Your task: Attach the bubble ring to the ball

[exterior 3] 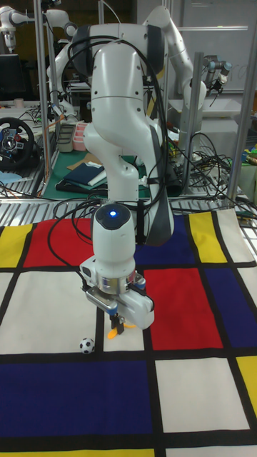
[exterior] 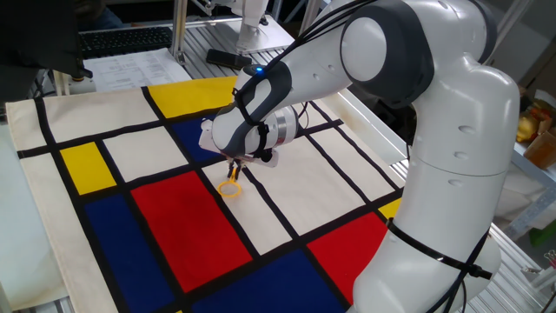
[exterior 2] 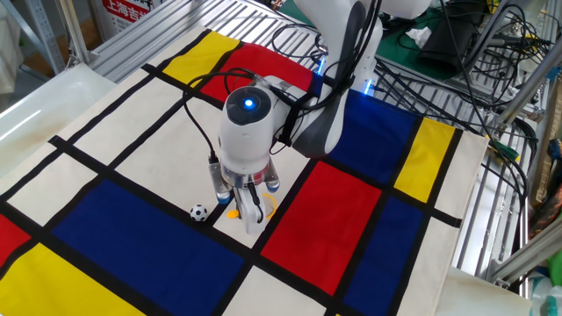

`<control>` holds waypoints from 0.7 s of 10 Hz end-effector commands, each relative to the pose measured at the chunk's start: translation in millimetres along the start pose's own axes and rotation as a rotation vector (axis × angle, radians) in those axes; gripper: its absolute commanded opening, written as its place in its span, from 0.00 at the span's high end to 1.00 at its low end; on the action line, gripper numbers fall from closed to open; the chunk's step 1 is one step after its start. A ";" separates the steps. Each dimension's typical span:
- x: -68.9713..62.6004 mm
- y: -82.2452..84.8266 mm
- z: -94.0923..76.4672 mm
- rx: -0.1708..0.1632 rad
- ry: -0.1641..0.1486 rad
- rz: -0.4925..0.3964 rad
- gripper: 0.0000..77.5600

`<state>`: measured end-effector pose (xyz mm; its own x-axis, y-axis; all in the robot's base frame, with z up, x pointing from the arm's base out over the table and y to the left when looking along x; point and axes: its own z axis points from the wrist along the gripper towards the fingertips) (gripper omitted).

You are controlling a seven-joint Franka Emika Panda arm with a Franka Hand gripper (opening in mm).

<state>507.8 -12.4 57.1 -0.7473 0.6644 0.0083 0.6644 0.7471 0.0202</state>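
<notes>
The bubble ring (exterior: 230, 189), a thin orange-yellow loop, hangs down to the cloth at the edge of the red panel. Its short handle runs up between the fingers of my gripper (exterior: 233, 167), which is shut on it. In the other fixed view only an arc of the bubble ring (exterior 2: 270, 209) and the end of its handle show beside my gripper (exterior 2: 248, 213). The ball (exterior 2: 199, 211), tiny and white with black patches, lies on the black stripe a short way left of the fingers, apart from them. The tall fixed view shows the ball (exterior 3: 86, 345) left of my gripper (exterior 3: 118, 326). My arm hides the ball in the one fixed view.
A cloth (exterior 2: 132, 158) of red, blue, yellow and white panels with black stripes covers the table. Cables (exterior 2: 492, 53) and metal framing run along the far right side. My arm's large white body (exterior: 452, 156) stands over the cloth's right part.
</notes>
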 end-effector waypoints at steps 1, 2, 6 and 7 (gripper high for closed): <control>-0.9 0.9 -1.4 0.010 -0.013 -0.014 0.98; -0.9 0.9 -1.4 0.010 -0.013 -0.014 0.98; -0.9 -1.7 -27.9 0.015 -0.028 0.017 0.98; -1.2 -1.7 -29.4 0.013 -0.031 0.022 0.98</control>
<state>507.0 -14.1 81.9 -0.7391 0.6734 -0.0141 0.6734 0.7392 0.0059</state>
